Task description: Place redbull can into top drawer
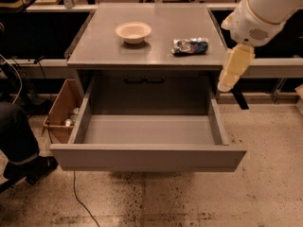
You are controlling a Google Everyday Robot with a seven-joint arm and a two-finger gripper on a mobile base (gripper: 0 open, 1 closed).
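Redbull can [190,46]: lying on its side on the grey cabinet top [109,51], in the right half and toward the near edge. It rests on the surface and nothing touches it.

Gripper [227,81]: mine, at the end of the white arm [262,11] that enters from the upper right corner. It hangs pointing downward, just off the right edge of the cabinet top, near the right near corner. Whether it is spread or closed cannot be determined from this view. It holds nothing that I can see.

Relation: the can lies to the left of my gripper and farther back, near it but clearly apart, with the right edge of the cabinet top between them.

Top drawer [147,157]: pulled out toward the near side, its interior exposed, with nothing visible inside. Its right wall sits below and slightly left of my gripper.

Other items: a cream bowl [133,32] stands upright on the cabinet top, left of the can and well apart from it. A grey panel with two dark handles [144,79] shows behind the drawer opening. A cardboard box [59,110] sits on the floor at the cabinet's left side.
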